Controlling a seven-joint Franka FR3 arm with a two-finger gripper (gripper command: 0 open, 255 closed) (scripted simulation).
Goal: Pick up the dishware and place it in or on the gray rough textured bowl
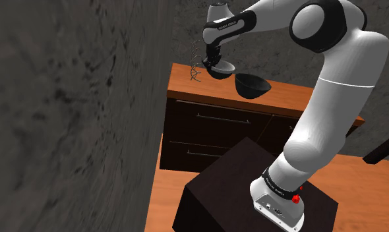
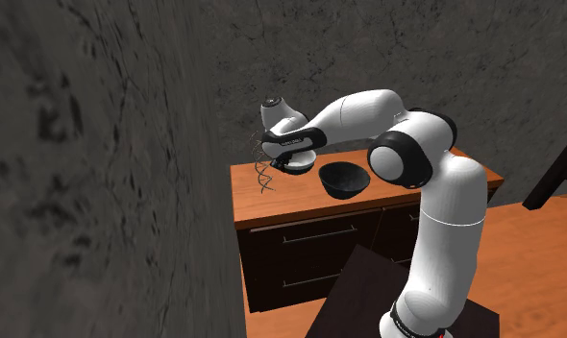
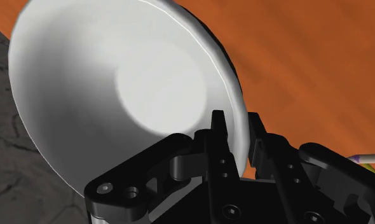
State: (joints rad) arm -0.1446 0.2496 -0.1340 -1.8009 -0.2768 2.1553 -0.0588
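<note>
my gripper (image 3: 238, 132) is pinched on the rim of the white-lined bowl (image 3: 122, 89), not its body, so it hangs tilted, looks just off the counter (image 1: 203, 89), w/ the dark bowl (image 1: 252, 86) near enough for a short carry over.

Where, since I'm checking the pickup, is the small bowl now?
In the shoulder view the small bowl is clasped by its rim in the gripper, over the wooden cabinet top, between the wire spiral and the dark bowl.
</note>
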